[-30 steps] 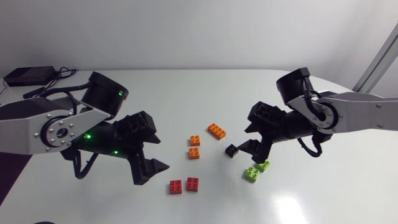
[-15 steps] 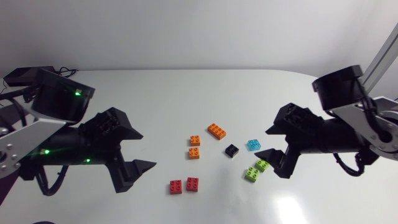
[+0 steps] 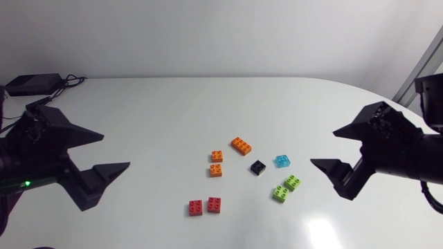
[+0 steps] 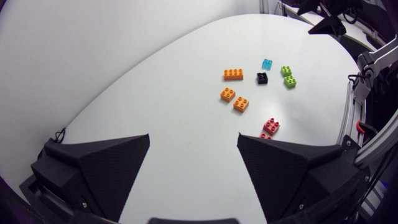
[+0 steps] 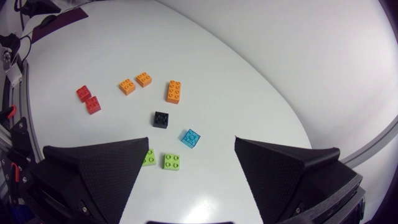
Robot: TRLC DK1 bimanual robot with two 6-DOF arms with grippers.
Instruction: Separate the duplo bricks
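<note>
No text, label, number or sign can be read anywhere.

Robotics lab bench. Evidence: matte white table with rounded edge (image 3: pixel 173 111); matte black wedge-fingered left gripper (image 3: pixel 116 151) and right gripper (image 3: pixel 322 147) posed over it from either side; small coloured studded plastic bricks (image 3: pixel 241 145) scattered mid-table; flat black box with cables (image 3: pixel 31 84) at the far corner.

My head camera looks down on the table (image 3: pixel 173 104); both wrist cameras face across it, sharing the bricks (image 3: pixel 258 167).
</note>
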